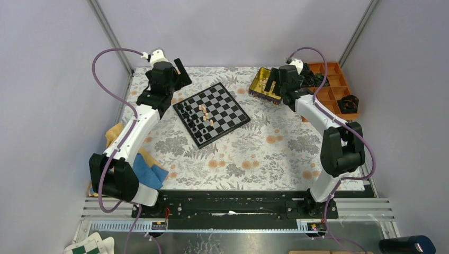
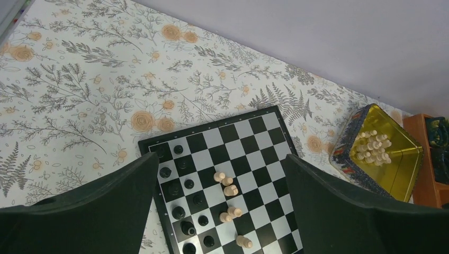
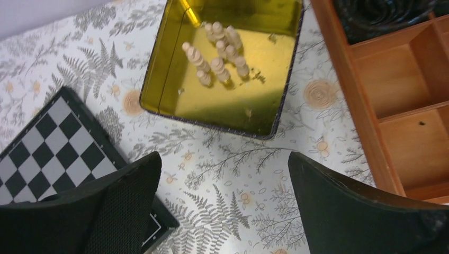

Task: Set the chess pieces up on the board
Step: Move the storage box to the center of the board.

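Board (image 2: 222, 174): small, square, thin, black and grey squares inside a black rim. It lies flat on the flowered cloth (image 1: 265, 153), turned at an angle to the table edges.

Black pieces (image 2: 182, 196): tiny, each smaller than a square. They stand in a loose double line along the board edge on the side of the left gripper's left finger.

Tan pieces (image 2: 229, 190): a handful in an uneven string down the middle of the board, some touching each other. I cannot tell which are upright and which are lying down.

More tan pieces (image 3: 217, 50) sit bunched together in a gold tin (image 3: 254, 90).

Left gripper (image 2: 221, 164): jaws spread wide, nothing between them, touching nothing. It hangs above the board. In the wrist view the board fills the gap between the two fingers and reaches a little past the tips; the tin is well off beyond the right finger.

Right gripper (image 3: 223, 159): jaws spread wide, empty, clear of everything. The tin lies just ahead of the fingertips, with bare cloth in the gap between the fingers. A corner of the board shows by the left finger. An orange tray (image 3: 402, 90) runs along the right-finger side, just beside the tin.
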